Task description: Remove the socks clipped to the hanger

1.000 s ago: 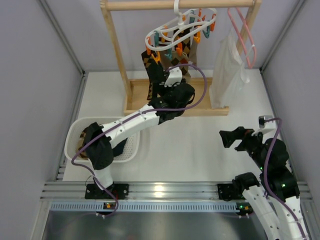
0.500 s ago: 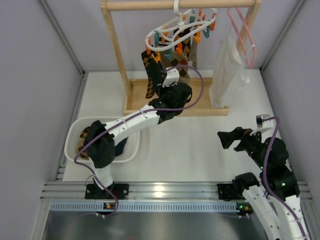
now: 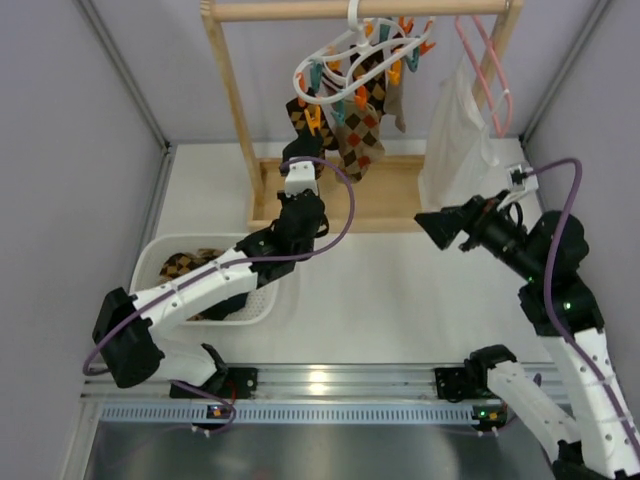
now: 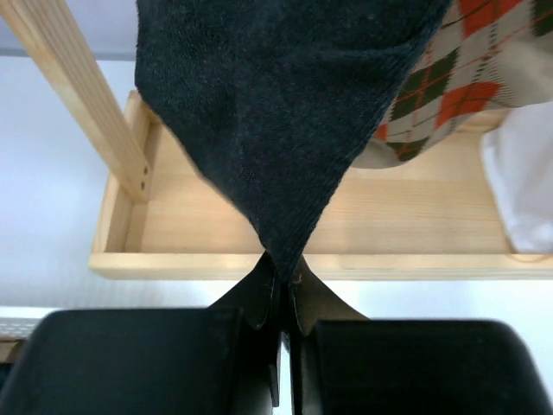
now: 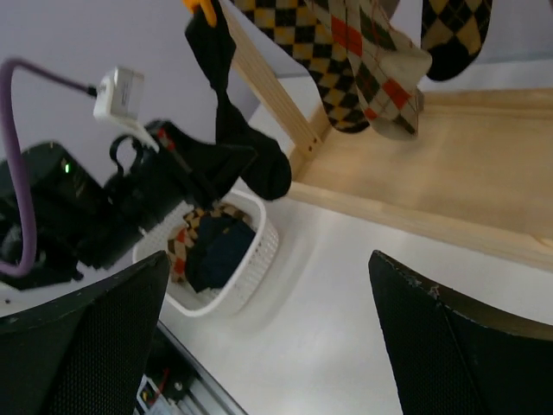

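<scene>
While the left claw (image 4: 281,277) is clenched on the lower tip of the dark sock (image 4: 276,104), the sock runs taut, its long axis rising steeply away from the claw to an orange clip (image 5: 200,9) on the hanger (image 3: 340,48). Release probably calls for a pull down and toward the arm bases. The right claw (image 5: 270,259) is released, well apart to the right over the table (image 3: 400,290). Other socks (image 3: 360,135) hang clipped just beside the dark one, above the wooden rack (image 3: 235,100). The basket (image 3: 150,262) sits near the left arm.

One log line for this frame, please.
left gripper shut on dark sock toe | sock clipped to hanger | right gripper open, empty | socks in basket
</scene>
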